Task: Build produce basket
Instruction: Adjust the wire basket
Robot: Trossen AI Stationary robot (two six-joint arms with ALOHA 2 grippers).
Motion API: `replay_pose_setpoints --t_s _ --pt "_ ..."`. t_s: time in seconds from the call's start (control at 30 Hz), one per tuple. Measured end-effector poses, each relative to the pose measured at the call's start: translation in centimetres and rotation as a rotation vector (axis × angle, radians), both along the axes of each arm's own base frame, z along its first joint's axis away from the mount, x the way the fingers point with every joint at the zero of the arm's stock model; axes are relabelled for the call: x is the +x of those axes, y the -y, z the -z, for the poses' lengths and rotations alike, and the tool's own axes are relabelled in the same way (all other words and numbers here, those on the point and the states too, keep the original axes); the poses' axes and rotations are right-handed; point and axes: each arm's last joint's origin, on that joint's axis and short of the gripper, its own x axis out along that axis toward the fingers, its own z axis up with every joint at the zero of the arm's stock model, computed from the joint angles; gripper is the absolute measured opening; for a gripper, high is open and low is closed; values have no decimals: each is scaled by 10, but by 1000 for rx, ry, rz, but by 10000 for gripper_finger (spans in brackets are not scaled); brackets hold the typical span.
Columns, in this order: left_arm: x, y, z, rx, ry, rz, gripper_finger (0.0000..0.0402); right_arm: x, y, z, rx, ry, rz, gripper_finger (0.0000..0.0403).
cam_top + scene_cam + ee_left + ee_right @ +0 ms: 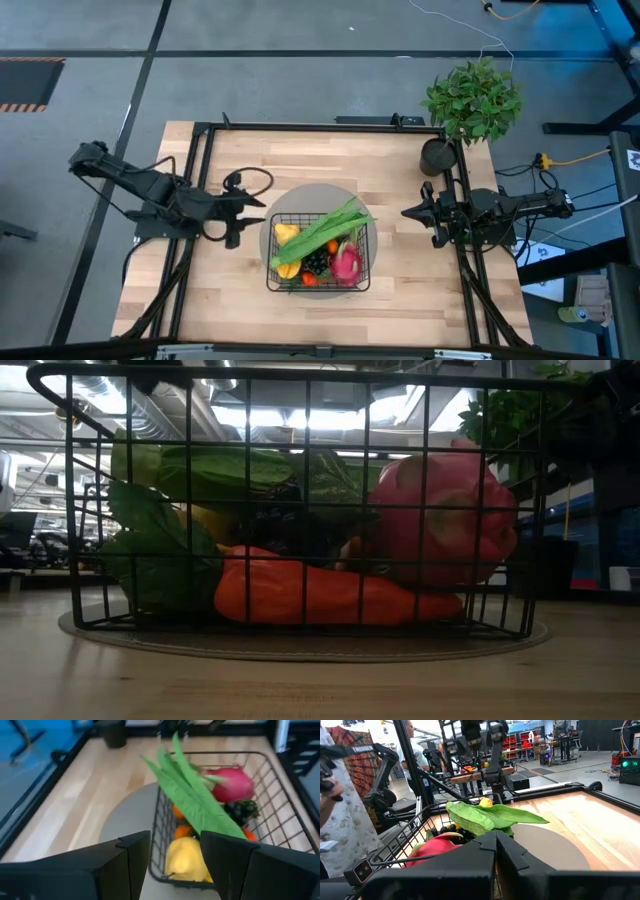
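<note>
The black wire basket (318,252) stands on a round grey mat (300,200) at the table's middle. It holds the pink dragon fruit (347,264), long green stalks (325,231) sticking out over its far-right rim, yellow fruit (286,234), dark grapes (316,265), small oranges (309,280) and, in the low view, an orange carrot (330,595). My left gripper (258,206) hovers open just left of the basket; the basket (250,810) lies ahead of my left gripper (175,865). My right gripper (408,212) is shut, right of the basket, touching nothing.
A leafy potted plant (470,105) in a black pot stands at the table's far right corner. Black frame rails (200,180) run along the left, far and right table edges. A person (335,805) stands beyond the table in the right wrist view.
</note>
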Motion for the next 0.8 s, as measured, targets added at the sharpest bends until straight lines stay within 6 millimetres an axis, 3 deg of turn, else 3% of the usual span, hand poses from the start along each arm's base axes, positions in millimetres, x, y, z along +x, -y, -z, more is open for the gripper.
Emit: replay_pose_setpoints --t_s 0.27,0.43,0.8 --pt "-22 -10 59 -64 200 96 163 0 0 0 0 0 0 5" --pt "-33 -14 84 12 316 147 163 0 0 0 0 0 0 5" --pt "-48 -19 111 -1 356 203 163 0 0 0 0 0 0 5"
